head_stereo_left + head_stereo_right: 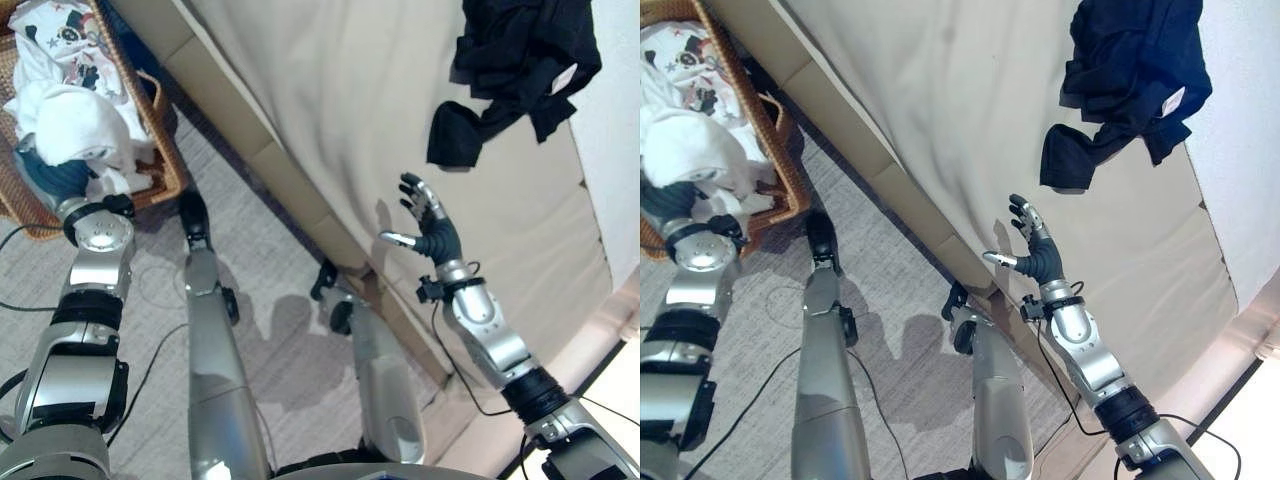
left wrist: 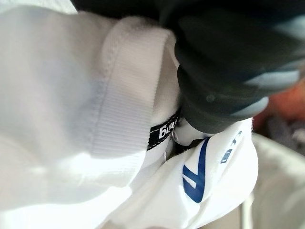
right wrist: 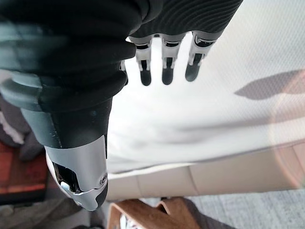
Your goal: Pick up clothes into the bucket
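Our left hand (image 1: 62, 178) is buried in white clothes (image 1: 75, 125) in the wicker basket (image 1: 165, 160).
We cannot tell its fingers; our right hand (image 1: 428, 222) hovers spread over the bed (image 1: 330, 110), below the black garment (image 1: 515, 60).

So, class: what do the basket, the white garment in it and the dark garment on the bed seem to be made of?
Basket: woven wicker or rattan by its brown plaited wall, matt.
White garment: soft knit cloth, probably cotton; a ribbed band and stitched seams show.
Dark garment: thin matt fabric, crumpled in loose folds; the fibre cannot be told.
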